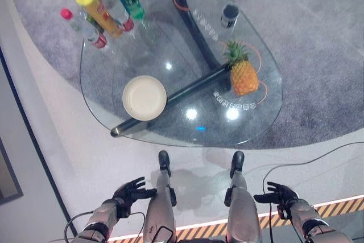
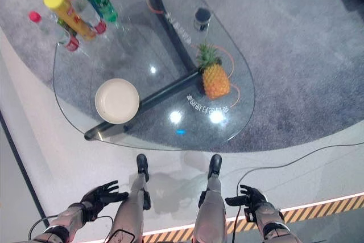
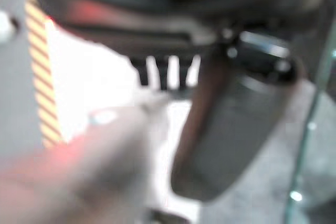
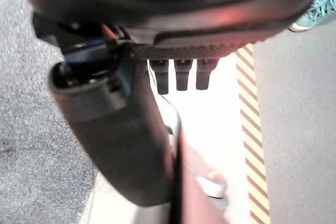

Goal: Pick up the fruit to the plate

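Standing back from the glass table, I hold both hands low and empty: left hand and right hand have fingers relaxed and spread. The pineapple lies flat on the table's right side, well apart from the cream plate. I judge no step begun; next I must reach the right hand to the pineapple.

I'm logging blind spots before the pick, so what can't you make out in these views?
- Bottle cluster: cut off by the left eye view's top edge.
- Small dark cup on the glass table: contents too small to tell.
- Pineapple and cream round plate: far sides unseen from overhead.
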Controlling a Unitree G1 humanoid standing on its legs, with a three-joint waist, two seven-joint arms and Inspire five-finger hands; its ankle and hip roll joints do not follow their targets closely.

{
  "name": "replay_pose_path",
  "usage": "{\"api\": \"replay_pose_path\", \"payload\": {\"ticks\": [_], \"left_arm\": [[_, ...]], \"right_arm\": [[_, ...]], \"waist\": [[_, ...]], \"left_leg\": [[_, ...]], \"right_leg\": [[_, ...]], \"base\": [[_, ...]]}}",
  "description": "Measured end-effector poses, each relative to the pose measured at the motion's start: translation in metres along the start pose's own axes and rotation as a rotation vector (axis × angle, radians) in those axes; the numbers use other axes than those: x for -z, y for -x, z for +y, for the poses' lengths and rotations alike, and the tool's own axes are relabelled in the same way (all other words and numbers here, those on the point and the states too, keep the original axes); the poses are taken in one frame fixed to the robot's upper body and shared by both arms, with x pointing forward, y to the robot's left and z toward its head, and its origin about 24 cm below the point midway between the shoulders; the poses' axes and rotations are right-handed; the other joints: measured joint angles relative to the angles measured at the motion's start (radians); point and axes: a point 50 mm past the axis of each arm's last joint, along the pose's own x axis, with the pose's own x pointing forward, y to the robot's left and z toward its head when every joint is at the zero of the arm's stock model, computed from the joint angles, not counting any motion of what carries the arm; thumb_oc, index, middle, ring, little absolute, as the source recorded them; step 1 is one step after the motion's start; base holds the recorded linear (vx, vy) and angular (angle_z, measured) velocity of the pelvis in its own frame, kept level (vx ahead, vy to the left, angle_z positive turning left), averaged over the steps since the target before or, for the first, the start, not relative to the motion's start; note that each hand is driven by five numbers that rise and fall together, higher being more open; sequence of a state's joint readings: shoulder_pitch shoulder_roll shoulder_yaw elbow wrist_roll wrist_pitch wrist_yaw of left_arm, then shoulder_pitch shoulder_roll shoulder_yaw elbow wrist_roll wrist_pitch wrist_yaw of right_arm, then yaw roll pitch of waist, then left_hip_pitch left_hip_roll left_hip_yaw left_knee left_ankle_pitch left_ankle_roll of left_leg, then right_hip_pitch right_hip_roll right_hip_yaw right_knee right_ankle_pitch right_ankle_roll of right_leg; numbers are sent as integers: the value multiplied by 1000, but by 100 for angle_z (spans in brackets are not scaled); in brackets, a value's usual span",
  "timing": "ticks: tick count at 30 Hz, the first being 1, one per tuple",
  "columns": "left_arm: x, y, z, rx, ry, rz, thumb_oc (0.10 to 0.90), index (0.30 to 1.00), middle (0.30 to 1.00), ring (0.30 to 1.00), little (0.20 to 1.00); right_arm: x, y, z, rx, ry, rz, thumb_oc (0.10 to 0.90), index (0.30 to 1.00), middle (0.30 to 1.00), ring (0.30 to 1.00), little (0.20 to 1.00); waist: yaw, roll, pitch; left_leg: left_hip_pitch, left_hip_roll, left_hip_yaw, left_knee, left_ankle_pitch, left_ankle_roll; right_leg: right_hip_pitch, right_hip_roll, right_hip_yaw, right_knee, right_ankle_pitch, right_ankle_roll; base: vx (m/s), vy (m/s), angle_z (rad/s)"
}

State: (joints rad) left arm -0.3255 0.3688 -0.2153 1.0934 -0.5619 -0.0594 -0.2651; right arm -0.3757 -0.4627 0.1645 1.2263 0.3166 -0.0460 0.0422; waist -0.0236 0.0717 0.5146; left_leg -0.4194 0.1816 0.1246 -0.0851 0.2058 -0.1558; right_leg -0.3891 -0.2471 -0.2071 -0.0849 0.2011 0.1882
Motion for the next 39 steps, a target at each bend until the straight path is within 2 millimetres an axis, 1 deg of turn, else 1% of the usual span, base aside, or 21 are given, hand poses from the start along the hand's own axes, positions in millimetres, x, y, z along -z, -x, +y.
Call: {"api": "replay_pose_path", "payload": {"ticks": [2,5,6,9,11,14,15,18,21,23,25,39], "left_arm": [[-30,-8,-10,32,12,-93,800,900,900,900,900],[-67,-13,-20,60,28,-207,800,900,900,900,900],[-79,-14,-23,65,31,-246,800,900,900,900,900],[-102,-13,-24,63,53,-322,800,900,900,900,900],[-104,-11,-19,40,61,-327,800,900,900,900,900],[-99,-10,-8,-15,89,-307,800,900,900,900,900],[-97,-8,-2,-40,103,-304,800,900,900,900,900],[-96,-4,12,-104,162,-310,800,900,900,900,900],[-99,-3,16,-141,204,-331,800,900,900,900,900],[-99,-3,17,-157,207,-334,800,900,900,900,900],[-99,-2,17,-160,206,-340,800,900,900,900,900],[-102,-2,17,-165,201,-369,800,900,900,900,900]], "right_arm": [[-24,-3,3,-3,-45,-86,800,900,900,900,900],[-51,-4,4,1,-88,-186,800,900,900,900,900],[-63,-4,3,1,-105,-226,800,900,900,900,900],[-85,-1,2,7,-139,-325,800,900,900,900,900],[-92,0,2,17,-142,-363,800,900,900,900,900],[-91,0,3,20,-142,-365,800,900,900,900,900],[-92,0,2,22,-143,-372,800,900,900,900,900],[-97,1,1,41,-160,-393,800,900,900,900,900],[-100,2,1,64,-184,-405,800,900,900,900,900],[-103,2,0,78,-196,-416,800,900,900,900,900],[-107,3,0,85,-201,-430,800,900,900,900,900],[-118,7,0,90,-220,-505,800,900,900,900,900]], "waist": [[10,0,7],[19,0,7],[18,0,8],[15,-3,8],[14,-8,9],[16,-17,12],[17,-23,11],[14,-32,14],[13,-42,19],[12,-49,23],[8,-51,23],[8,-52,23]], "left_leg": [[-42,-1,-5,1,8,0],[-93,-1,-12,22,7,1],[-114,-2,-18,35,7,2],[-168,-2,-37,81,-4,6],[-204,-5,-50,127,-17,6],[-240,-6,-58,184,-36,7],[-260,-6,-60,208,-46,11],[-322,-1,-65,265,-62,9],[-363,2,-77,300,-66,6],[-377,4,-80,314,-68,6],[-385,4,-82,320,-68,6],[-407,4,-84,330,-72,6]], "right_leg": [[-44,0,3,1,6,-1],[-97,-3,7,33,-2,-2],[-120,-5,7,56,-11,-2],[-190,-13,12,151,-52,-6],[-238,-24,20,233,-88,-8],[-284,-33,32,314,-125,-12],[-311,-34,45,346,-140,-13],[-373,-34,55,400,-152,-21],[-415,-33,64,439,-161,-28],[-429,-32,68,453,-163,-30],[-437,-32,69,460,-163,-31],[-455,-33,65,467,-163,-38]], "base": [[-84,-64,-2],[-79,-41,2],[-63,-33,9],[-28,-33,9],[-8,-24,10],[5,-11,4],[0,0,0],[-6,4,-4],[0,0,0],[0,0,0],[-1,-15,0],[0,-2,0]]}}
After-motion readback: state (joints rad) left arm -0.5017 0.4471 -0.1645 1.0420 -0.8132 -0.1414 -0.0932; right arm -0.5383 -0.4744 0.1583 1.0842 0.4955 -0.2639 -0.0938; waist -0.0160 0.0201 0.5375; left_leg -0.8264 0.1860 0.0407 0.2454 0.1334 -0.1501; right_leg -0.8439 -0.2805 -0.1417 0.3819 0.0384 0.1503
